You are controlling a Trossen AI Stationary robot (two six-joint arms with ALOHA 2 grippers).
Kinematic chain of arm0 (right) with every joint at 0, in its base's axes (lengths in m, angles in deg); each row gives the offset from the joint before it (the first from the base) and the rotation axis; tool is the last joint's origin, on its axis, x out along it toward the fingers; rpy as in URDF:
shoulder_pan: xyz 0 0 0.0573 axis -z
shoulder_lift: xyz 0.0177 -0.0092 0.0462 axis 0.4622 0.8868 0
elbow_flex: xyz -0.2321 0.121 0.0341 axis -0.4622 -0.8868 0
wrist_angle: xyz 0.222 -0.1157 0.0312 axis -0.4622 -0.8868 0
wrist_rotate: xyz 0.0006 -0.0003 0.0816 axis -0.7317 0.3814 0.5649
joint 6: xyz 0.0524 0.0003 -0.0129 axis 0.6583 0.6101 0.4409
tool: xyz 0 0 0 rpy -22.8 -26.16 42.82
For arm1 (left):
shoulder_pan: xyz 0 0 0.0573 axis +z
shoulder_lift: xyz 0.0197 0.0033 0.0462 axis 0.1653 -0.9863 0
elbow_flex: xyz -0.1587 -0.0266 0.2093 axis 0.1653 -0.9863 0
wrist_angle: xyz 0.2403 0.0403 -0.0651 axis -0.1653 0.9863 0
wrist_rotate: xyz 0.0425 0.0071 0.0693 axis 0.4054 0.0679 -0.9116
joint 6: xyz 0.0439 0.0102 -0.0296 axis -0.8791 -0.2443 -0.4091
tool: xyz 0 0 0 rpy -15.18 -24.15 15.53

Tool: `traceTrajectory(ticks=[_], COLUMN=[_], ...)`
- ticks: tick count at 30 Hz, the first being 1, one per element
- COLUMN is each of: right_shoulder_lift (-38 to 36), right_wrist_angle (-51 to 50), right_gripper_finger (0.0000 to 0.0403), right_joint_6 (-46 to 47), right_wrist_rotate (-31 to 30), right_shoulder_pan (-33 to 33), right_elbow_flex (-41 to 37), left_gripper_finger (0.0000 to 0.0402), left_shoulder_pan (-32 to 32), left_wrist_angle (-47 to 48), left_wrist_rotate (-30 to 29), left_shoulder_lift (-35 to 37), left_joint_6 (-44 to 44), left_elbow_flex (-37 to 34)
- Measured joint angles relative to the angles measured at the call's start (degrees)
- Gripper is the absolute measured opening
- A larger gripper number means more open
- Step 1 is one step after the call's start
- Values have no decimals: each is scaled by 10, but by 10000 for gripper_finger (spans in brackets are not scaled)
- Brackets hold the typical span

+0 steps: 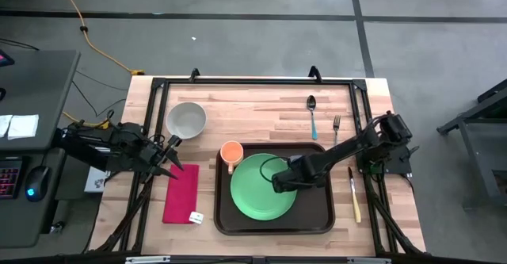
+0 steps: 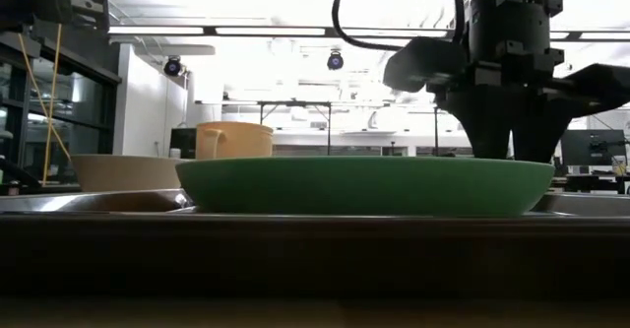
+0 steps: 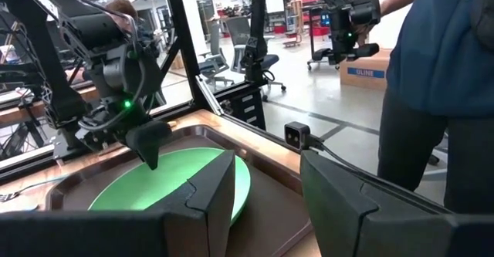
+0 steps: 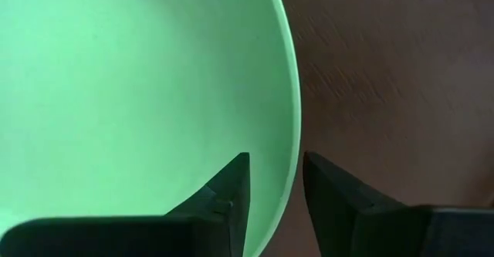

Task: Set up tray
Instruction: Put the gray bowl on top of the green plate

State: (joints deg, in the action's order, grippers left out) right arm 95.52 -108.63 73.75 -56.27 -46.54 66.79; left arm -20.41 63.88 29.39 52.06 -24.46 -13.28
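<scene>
From above, you see a pale butcher-block table (image 1: 261, 105) on a grey concrete floor crossed by dark tape lines, an orange cable trailing at upper left. The dark brown tray (image 1: 317, 216) sits at the table's near centre, carrying a green plate (image 1: 257, 193) and an orange cup (image 1: 231, 152). Your right gripper (image 1: 283, 183) reaches over the plate's right edge; your left gripper (image 1: 170, 157) waits, fingers partly open, just above a red napkin (image 1: 181, 194). A grey bowl (image 1: 186, 120), spoon (image 1: 312, 113), fork (image 1: 336, 126) and knife (image 1: 354, 194) lie on bare wood.

At table height, the plate (image 2: 364, 185) rests inside the tray beneath bright ceiling strip lights.

Your left wrist camera shows a person (image 3: 440, 95) in dark blue standing beyond the table, with workshop equipment behind.

Your right wrist camera shows the two fingers (image 4: 231, 195) straddling the plate's rim (image 4: 292, 133), narrowly parted, not visibly clamped.
</scene>
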Motion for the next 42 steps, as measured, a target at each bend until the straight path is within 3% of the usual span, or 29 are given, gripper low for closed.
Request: traceTrajectory(ticks=[14, 24, 35, 42], right_shoulder_lift=[-85, -138, -172, -197], right_wrist_angle=[-14, -8, -14, -70], right_gripper_finger=[99, 99, 99, 99], right_joint_6=[0, -17, -122, -184], right_wrist_rotate=[-27, -81, -190, -282], right_shoulder_pan=[7, 6, 7, 5], right_elbow_flex=[0, 0, 0, 0], left_gripper_finger=[179, 179, 179, 179], left_shoulder_pan=[0, 0, 0, 0], left_wrist_angle=[18, 26, 26, 26], left_wrist_rotate=[0, -3, -20, -21], left_shoulder_lift=[0, 0, 0, 0], left_joint_6=[0, -4, -15, -13], left_elbow_flex=[0, 0, 0, 0])
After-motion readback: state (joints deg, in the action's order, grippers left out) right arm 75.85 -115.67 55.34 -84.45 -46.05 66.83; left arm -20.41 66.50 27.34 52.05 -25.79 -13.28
